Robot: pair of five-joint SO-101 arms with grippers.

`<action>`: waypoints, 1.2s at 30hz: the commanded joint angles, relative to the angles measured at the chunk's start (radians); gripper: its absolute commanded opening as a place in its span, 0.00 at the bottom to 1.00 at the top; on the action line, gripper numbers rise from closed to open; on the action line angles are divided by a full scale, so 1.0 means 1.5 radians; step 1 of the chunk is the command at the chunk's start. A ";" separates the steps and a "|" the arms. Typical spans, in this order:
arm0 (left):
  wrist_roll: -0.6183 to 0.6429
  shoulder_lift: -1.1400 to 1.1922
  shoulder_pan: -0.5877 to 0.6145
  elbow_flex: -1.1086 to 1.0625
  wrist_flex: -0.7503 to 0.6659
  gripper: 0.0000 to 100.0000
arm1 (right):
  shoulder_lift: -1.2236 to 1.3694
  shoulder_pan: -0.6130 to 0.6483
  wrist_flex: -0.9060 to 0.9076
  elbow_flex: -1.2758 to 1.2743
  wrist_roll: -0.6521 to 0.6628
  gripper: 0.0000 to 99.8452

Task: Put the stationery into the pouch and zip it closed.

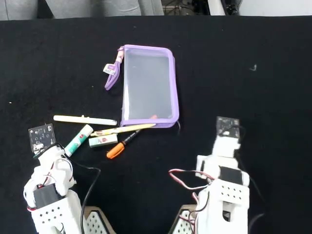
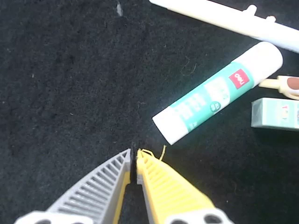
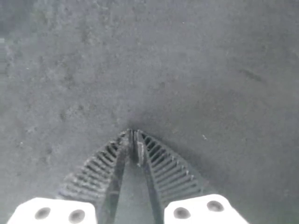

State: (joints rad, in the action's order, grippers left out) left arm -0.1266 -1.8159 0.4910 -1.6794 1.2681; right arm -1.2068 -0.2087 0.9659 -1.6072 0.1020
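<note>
A clear pouch with purple trim (image 1: 147,86) lies flat at the table's middle, its strap (image 1: 112,73) trailing off its left side. Below it lie a white pen (image 1: 85,120), a green-and-white glue stick (image 1: 78,140), a small eraser (image 1: 103,141), a cream pencil (image 1: 124,129) and an orange-capped marker (image 1: 122,145). The glue stick (image 2: 219,93), white pen (image 2: 233,21) and eraser (image 2: 275,113) lie just ahead of my left gripper (image 2: 134,155), which is shut and holds nothing. My right gripper (image 3: 133,138) is shut over bare black cloth, right of the pouch's lower corner.
The table is covered in black cloth (image 1: 253,73). Both arms' white bases (image 1: 53,209) (image 1: 222,200) sit at the near edge with loose wires (image 1: 183,175). Open room lies to the right of the pouch.
</note>
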 commanded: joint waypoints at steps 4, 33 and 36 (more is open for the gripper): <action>0.003 -0.004 0.003 -0.014 0.004 0.03 | 0.004 0.114 0.004 0.019 0.000 0.01; 0.003 -0.004 0.003 -0.014 0.004 0.03 | 0.004 0.505 0.011 0.017 0.001 0.01; 0.003 -0.004 0.003 -0.014 0.004 0.03 | 0.004 0.505 0.013 0.017 0.001 0.01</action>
State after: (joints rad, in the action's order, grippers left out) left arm -0.1266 -1.8159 0.4910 -1.6794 1.2681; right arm -1.2052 0.5263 0.9720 -1.6072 0.1051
